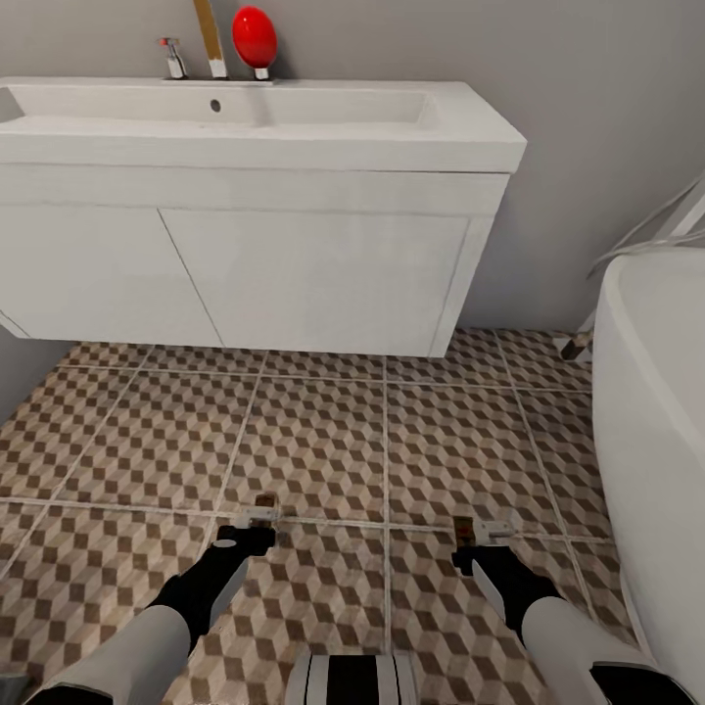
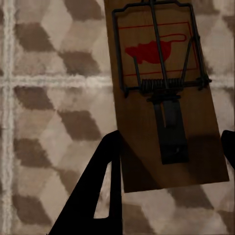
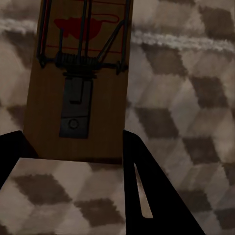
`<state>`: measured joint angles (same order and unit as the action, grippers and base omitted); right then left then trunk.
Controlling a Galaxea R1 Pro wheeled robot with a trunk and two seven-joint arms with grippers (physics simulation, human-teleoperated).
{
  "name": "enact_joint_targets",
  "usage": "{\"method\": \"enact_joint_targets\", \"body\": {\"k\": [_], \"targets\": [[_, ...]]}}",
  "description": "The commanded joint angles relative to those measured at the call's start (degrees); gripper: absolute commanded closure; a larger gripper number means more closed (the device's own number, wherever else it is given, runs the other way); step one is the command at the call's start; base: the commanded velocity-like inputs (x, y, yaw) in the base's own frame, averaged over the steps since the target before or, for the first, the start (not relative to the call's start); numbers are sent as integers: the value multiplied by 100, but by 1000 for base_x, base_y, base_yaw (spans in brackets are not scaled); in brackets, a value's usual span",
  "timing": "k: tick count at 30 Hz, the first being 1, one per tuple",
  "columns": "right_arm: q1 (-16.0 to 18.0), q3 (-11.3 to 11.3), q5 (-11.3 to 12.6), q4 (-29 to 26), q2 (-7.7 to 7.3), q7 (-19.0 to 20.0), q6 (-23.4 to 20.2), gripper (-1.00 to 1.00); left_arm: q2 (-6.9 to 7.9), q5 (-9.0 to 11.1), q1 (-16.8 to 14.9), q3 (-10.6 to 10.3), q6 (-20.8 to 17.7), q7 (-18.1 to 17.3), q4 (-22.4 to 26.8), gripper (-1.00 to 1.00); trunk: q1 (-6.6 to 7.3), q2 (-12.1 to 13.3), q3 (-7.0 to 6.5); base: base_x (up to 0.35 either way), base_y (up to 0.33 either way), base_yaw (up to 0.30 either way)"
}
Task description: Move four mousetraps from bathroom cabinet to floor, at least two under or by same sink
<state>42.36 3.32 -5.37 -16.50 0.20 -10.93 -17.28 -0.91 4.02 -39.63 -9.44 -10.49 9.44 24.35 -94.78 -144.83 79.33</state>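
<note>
**Two traps in hand, sink right ahead, so go easy on the drop**

Looking down from the robot's own head here. Each arm has a mousetrap pinched at its near end. The left gripper (image 1: 252,530) is closed on the left mousetrap (image 2: 164,93), and the right gripper (image 1: 477,548) is closed on the right mousetrap (image 3: 81,83). Both wrist views show the black fingers hugging the wooden board's sides, spring bar and red mouse print facing up. In the head view the traps hang low over the bathroom floor (image 1: 323,441), about a tile row short of the sink (image 1: 264,127) and its white vanity (image 1: 294,264). The bathtub (image 1: 656,392) sits off to the right.

My take on doing this well: where they hover now looks too far out to count as next to the sink. I'd roll forward or reach until the boards are at the vanity's front edge or under it, lower until they're nearly flat on the tile, then open. Keep them level so they don't flip. Can't tell if they touch the floor yet.
</note>
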Motion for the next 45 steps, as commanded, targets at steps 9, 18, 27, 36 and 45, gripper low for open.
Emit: {"method": "enact_joint_targets", "body": {"k": [9,18,27,36,45], "targets": [[0,36,-35,-11,-2,11,39,100,153,112,-1,-35,-25,-18,55,100,-6,-6,71,0,0,0],[0,34,-34,-11,3,12,40,100,140,117,-1,-45,-15,-6,37,100,-6,-6,71,18,11,0],[0,9,-42,-11,17,10,40,100,136,133,-1,-32,-36,-9,18,100,-6,-6,71,255,146,0],[0,3,-43,-11,53,5,47,100,135,141,-1,-32,-70,-12,9,100,-6,-6,71,305,151,0],[0,10,-35,-11,59,4,49,100,125,136,-1,-32,-83,4,8,100,-6,-6,71,309,141,0]]}}
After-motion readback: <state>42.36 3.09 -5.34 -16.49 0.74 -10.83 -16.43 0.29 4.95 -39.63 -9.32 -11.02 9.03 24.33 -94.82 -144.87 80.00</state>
